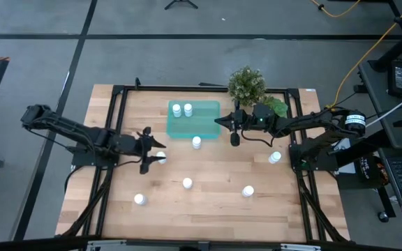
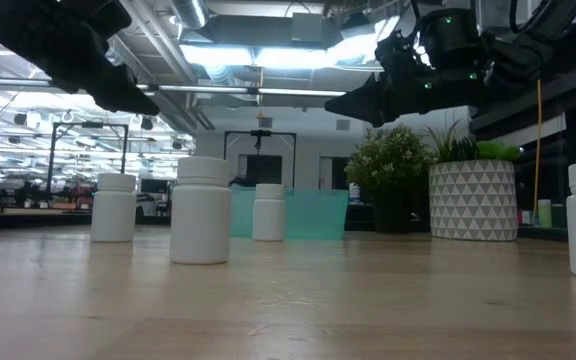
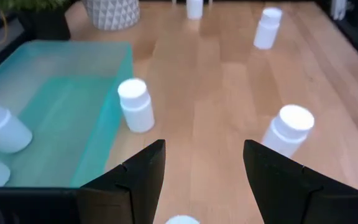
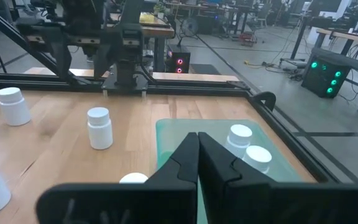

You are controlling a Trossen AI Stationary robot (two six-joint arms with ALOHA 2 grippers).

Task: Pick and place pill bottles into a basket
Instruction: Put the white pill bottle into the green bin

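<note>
Teal basket (image 1: 194, 120): two bottles (image 1: 182, 109) | left fingers (image 3: 138, 180) apart, empty | right fingers (image 4: 197, 163) closed, empty

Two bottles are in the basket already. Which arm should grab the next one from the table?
Left, probably. The left gripper is open and hovers right by a pill bottle. The right gripper is shut, beside the basket, with another bottle nearby; it would have to open first.

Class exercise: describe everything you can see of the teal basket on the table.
The basket is a shallow rectangular tray of translucent teal-green plastic with low walls, lying flat on the wooden table near its far edge, beside the potted plant. Two white pill bottles stand in one corner of it. A third bottle stands just outside its near wall. No gripper touches it.
</note>
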